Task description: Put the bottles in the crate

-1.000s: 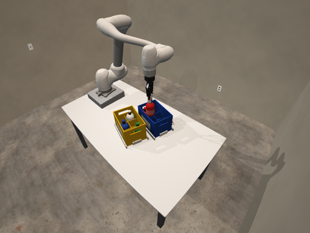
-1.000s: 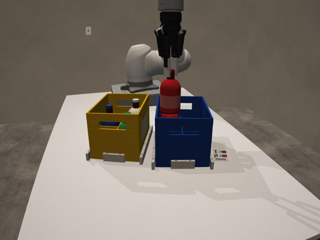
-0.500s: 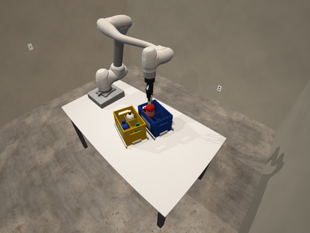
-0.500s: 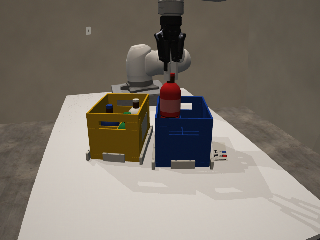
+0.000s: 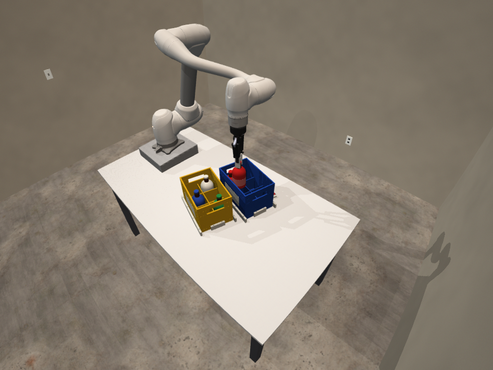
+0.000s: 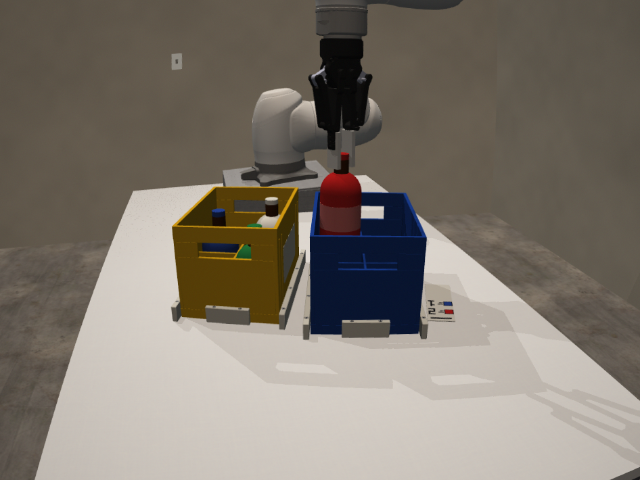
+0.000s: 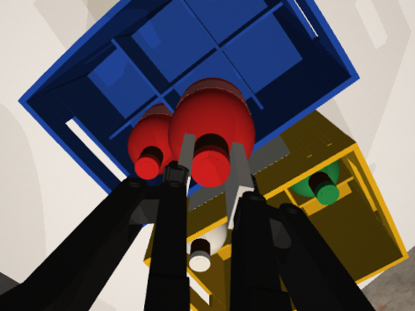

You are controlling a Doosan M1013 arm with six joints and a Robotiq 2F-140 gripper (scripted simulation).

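The desk [image 5: 246, 255] [image 6: 310, 423] is viewed in the top view from high up and well back, at a slant, with the whole arm [image 5: 214, 65] included. In the exterior view, the scene is looked at from nearer and lower, across the desk toward the arm's base [image 5: 163, 161] [image 6: 230, 179], with the upper arm cut off. In the wrist view, the crates are faced downward from close by, past the jaws. The blue crate [image 5: 258, 200] [image 6: 367, 289] [image 7: 331, 53] and yellow crate [image 5: 217, 217] [image 6: 227, 281] [image 7: 382, 206] are shared by all three views.
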